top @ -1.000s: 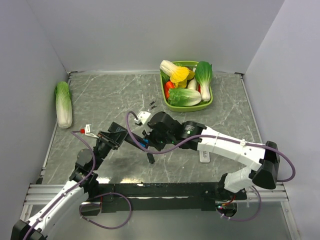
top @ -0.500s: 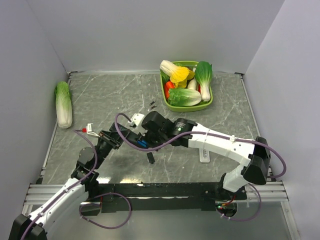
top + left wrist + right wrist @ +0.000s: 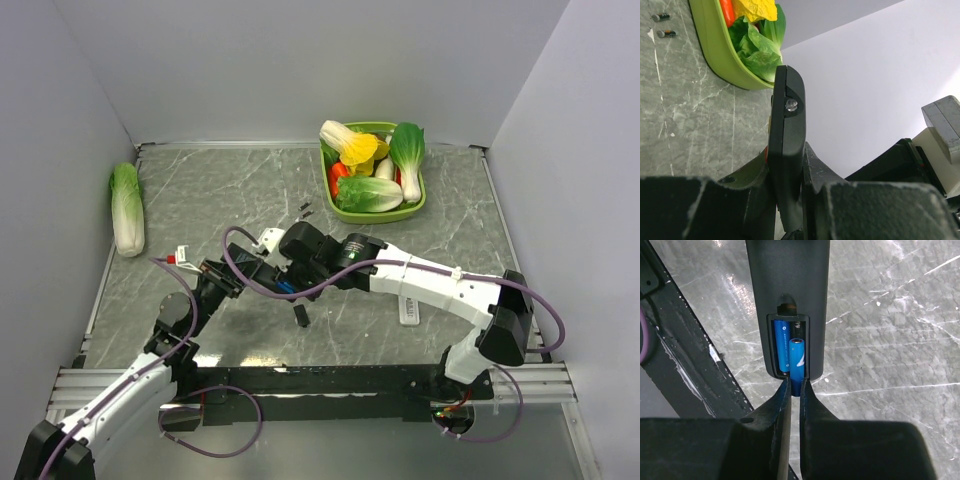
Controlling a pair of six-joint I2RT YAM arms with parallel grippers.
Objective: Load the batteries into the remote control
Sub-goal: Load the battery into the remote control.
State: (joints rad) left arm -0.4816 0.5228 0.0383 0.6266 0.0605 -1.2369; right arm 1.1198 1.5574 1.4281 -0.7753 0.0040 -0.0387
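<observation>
All the action's just above the grey worktop (image 3: 220,190): black remote control (image 3: 787,270) on edge, clenched in the left pincer (image 3: 787,170), back compartment open. Right pincer (image 3: 794,390) pinches the lower end of one blue battery (image 3: 797,362), tilted half out of its slot; the other battery (image 3: 780,347) lies seated right beside it.

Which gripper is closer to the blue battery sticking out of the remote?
Right. The right gripper has its fingertips pinched on the near end of that battery. The left gripper only clamps the remote by its front and back faces, off to the side.
</observation>
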